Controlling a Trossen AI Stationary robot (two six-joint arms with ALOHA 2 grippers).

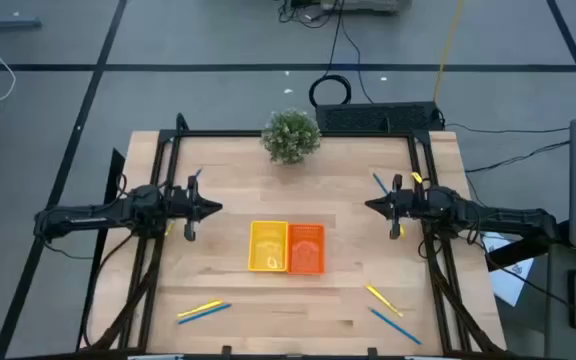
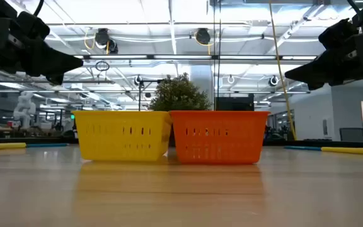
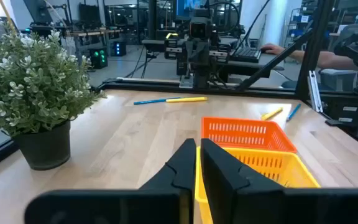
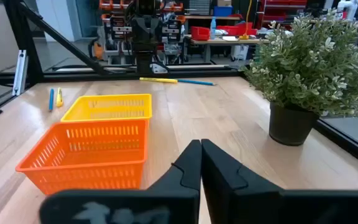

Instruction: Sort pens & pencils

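Note:
Yellow and blue pens and pencils lie flat on the table in pairs: near left, near right, far right and by the left arm. The yellow tray and the orange tray stand side by side at the table's middle. My left gripper hovers left of the trays, shut and holding nothing, pointing right. My right gripper hovers right of them, shut and holding nothing, pointing left. In the low view both grippers hang well above the table.
A potted plant stands at the far edge's middle. A black frame runs along the table's sides and far edge. Bare wood lies between the trays and each arm and along the near edge between the pen pairs.

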